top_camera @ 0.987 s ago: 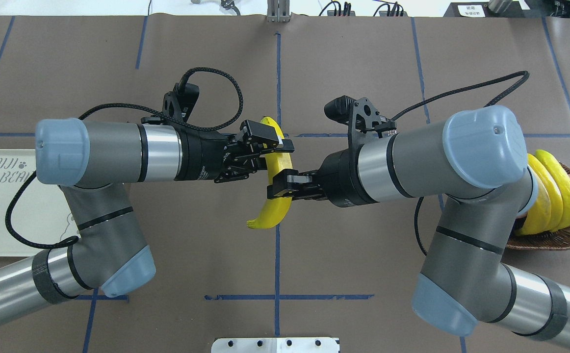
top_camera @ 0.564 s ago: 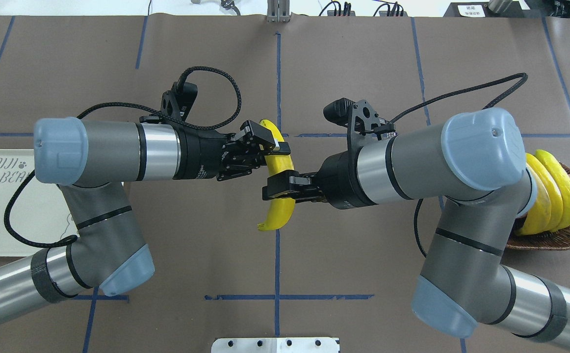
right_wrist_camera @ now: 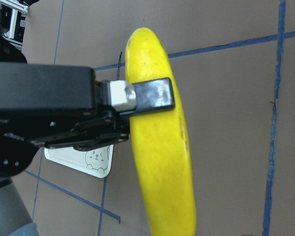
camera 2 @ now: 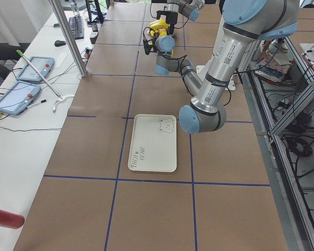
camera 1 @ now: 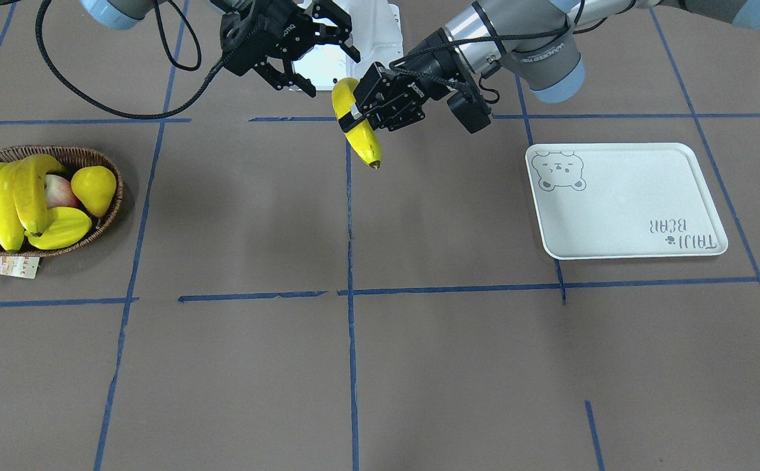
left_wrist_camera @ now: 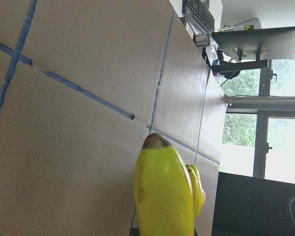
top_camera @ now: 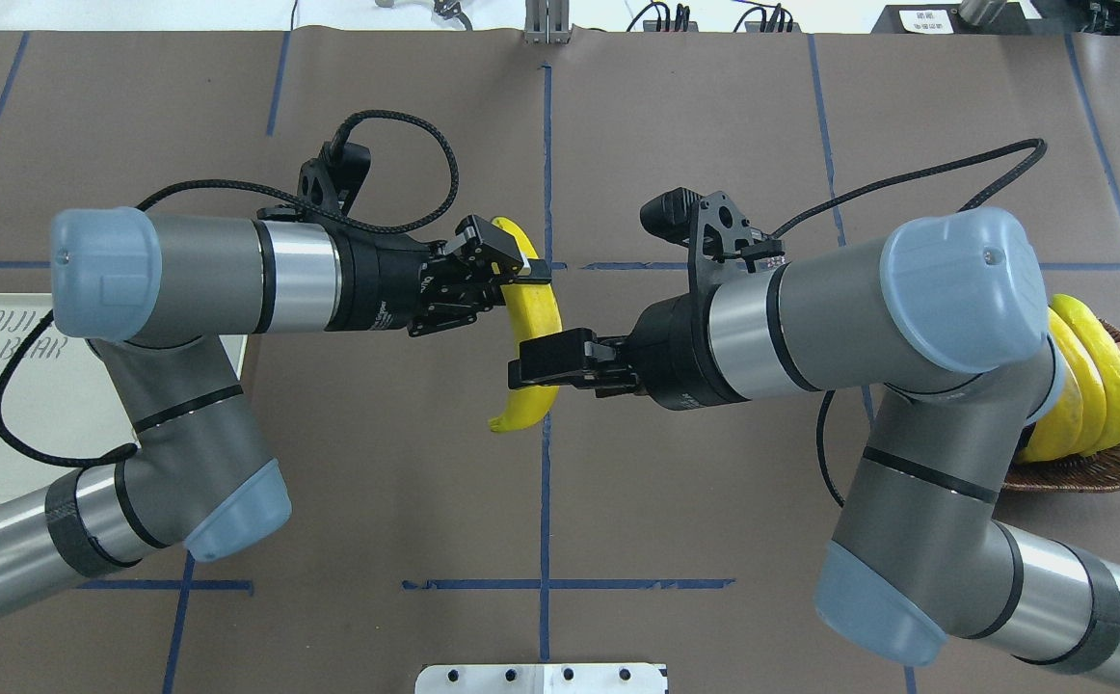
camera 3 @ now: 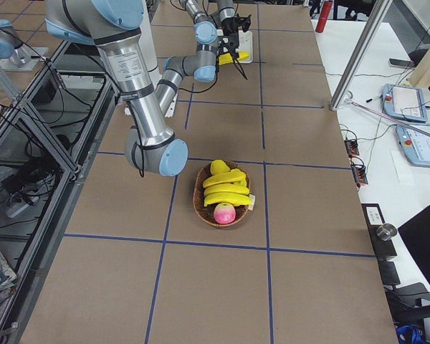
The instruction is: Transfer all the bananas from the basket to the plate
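1. One banana (camera 1: 362,131) is pinched between the fingers (right_wrist_camera: 155,93) of the left gripper (camera 1: 357,110). They are closed narrowly on its upper half, one pad lying flat across the skin.
2. Opposite it, the right gripper (top_camera: 536,361) has its jaws spread wide. They sit at the banana's other end without clamping it; whether a finger touches the skin I cannot tell.
3. Writing: the plate (camera 1: 622,209) reads "TAIJI BEAR" in grey with a small paw print, set in the corner across from a drawn bear face (camera 1: 558,171). White lettering on both gripper bodies is too small to read. Print on the basket's paper tag (camera 1: 18,266) is also illegible.
4. The held banana is bright yellow, smooth and curved, with a dark brown tip pointing down and a faint brown line along one side.
5. It hangs in the air over the blue tape line (camera 1: 348,216) at the table's middle, well apart from both basket (camera 1: 115,199) and plate.
6. Four more bananas (camera 1: 4,203) lie in the basket, next to a pear (camera 1: 94,188) and an apple (camera 1: 59,191).
7. The plate is white with rounded corners and lies flat on the left arm's side.
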Controlling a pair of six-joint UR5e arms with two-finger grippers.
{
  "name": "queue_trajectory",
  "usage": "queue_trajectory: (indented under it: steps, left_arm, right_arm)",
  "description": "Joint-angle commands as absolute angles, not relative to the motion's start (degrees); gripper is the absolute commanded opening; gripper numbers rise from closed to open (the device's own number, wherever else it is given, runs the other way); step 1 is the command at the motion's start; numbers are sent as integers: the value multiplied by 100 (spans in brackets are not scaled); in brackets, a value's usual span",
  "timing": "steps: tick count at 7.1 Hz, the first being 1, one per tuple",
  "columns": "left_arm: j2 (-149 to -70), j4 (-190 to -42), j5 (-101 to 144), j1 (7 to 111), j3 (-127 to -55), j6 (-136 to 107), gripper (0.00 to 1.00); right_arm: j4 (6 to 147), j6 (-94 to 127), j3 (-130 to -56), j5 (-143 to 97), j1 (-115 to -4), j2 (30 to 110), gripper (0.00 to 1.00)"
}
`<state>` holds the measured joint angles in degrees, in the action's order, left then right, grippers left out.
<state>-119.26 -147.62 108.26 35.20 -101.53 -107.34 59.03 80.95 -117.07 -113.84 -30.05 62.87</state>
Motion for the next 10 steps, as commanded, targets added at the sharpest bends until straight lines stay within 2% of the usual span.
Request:
queue_trajectory:
  steps: [1, 4, 5, 6, 10]
  left_arm:
    - [-11429, -13951, 11448, 4188, -10282, -10079, 0]
    - [-9412, -13851, 11742, 4693, -10835, -8488, 0]
    - [-8830, -13886, 12047, 4833, -10767, -7655, 0]
    - [-8624, -13826, 12241, 5278, -10601, -6629, 0]
    - [-8148, -13808, 12287, 5765, -9819, -6425, 0]
  right_arm:
    - [5906, 8095, -11768, -11373, -3137, 6380, 100]
    - [5906, 8095, -11891, -11364, -3234, 6591, 100]
    - [5906, 8095, -11883, -11364, -3260, 6618, 100]
    - [5906, 8095, -11883, -11364, -3269, 6653, 100]
    - [5915, 8086, -11971, -11434, -3541, 6986, 100]
